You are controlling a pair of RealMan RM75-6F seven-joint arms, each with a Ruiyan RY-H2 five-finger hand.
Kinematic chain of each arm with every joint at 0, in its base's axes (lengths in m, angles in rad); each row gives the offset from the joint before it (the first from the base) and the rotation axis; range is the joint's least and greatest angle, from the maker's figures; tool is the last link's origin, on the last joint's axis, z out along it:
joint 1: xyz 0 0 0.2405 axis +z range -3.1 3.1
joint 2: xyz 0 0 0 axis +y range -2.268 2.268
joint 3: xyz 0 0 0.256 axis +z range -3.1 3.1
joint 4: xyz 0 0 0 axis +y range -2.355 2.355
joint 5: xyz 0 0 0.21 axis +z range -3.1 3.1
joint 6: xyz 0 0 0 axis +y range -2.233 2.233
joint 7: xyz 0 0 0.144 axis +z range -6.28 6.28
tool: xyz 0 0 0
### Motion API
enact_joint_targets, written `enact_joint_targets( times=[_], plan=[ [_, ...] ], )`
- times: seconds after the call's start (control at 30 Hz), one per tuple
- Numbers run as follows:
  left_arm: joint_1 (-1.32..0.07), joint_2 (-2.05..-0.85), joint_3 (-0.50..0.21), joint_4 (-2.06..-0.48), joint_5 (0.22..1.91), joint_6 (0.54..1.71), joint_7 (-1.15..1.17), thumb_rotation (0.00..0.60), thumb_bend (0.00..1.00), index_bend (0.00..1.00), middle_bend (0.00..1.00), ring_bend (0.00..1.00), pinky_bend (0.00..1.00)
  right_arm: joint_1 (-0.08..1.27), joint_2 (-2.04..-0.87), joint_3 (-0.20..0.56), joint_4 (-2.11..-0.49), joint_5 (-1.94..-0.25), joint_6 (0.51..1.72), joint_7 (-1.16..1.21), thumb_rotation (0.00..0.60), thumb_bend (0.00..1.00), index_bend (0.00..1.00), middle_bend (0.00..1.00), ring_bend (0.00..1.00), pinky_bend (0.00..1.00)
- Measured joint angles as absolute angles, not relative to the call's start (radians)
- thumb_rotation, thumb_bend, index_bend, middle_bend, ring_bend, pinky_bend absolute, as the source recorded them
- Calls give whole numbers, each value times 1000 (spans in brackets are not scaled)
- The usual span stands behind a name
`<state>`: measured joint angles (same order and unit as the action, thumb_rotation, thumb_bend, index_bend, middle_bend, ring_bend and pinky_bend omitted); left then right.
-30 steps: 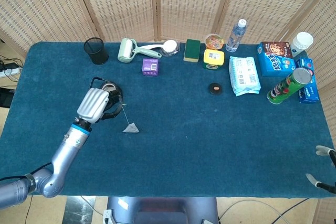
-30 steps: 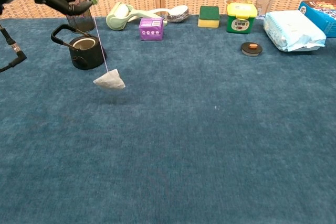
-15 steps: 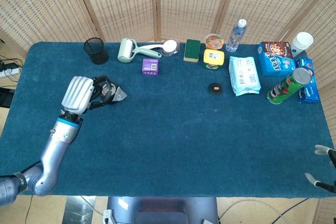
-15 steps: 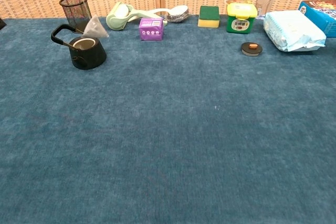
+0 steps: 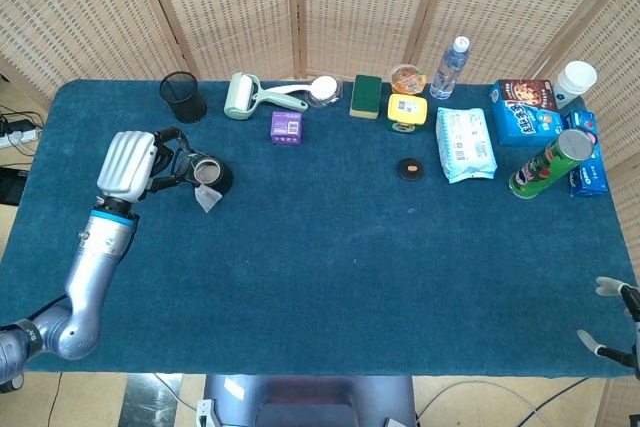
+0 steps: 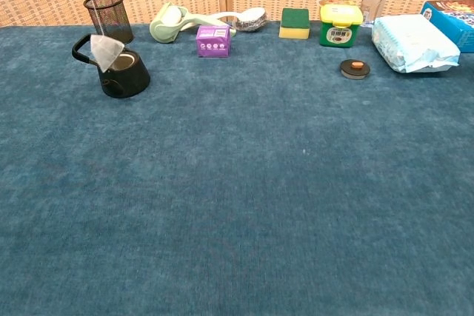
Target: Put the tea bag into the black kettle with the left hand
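Silver left hand [image 5: 128, 164] is at far left of the table, approx. 9 o'clock from the table centre, its dark fingers [image 5: 172, 160] curled toward the black kettle [image 5: 209, 175]. The tea bag [image 5: 207, 197] hangs in air just beside the kettle. In head view it shows at 6 o'clock of the kettle mouth; in chest view the tea bag [image 6: 106, 46] is above the kettle [image 6: 124, 73], over the handle side, not inside. The string is too thin to see, so I take it the hand pinches it, but the pinch itself I cannot tell for sure. The kettle stands upright on the blue table cloth [image 5: 330, 277], lid off.

At 12 o'clock from the kettle stands a black mesh cup [image 5: 183, 96]. Going right along the back edge: a pale green lint roller [image 5: 243, 95], a purple box [image 5: 286, 127] a bit in front of it, a white-handled steel-wool scrubber, a green sponge [image 5: 366, 96], a yellow jar [image 5: 407, 112], a water bottle [image 5: 449, 67]. A small black disc [image 5: 409, 168] lies at 6 o'clock from the jar. Further right a pack of wipes [image 5: 465, 144], a blue box [image 5: 527, 112], a green can [image 5: 551, 162].

Right hand [image 5: 616, 327] is only partly seen at approx. 4 o'clock, at the table corner; two finger tips [image 5: 606, 287] stand apart, nothing between them.
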<state>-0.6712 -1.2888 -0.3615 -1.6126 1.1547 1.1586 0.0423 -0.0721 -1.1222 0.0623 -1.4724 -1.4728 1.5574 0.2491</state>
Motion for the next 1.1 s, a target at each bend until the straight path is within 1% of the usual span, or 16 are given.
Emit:
enact_joint_targets(
  times=[0.67, 1.1],
  plan=[
    [-701, -1352, -357, -1418, 1079, 1081, 2, 600, 513, 664, 1000, 980, 899, -73, -1107, 68, -1507, -1447, 1547, 213, 600, 99, 263, 369, 304, 421],
    [-716, -1364, -372, -1377, 1093, 1076, -35, 600, 512, 664, 1000, 980, 899, -69, -1105, 69, -1528, -1444, 1541, 188, 600, 98, 263, 369, 304, 421]
  ],
)
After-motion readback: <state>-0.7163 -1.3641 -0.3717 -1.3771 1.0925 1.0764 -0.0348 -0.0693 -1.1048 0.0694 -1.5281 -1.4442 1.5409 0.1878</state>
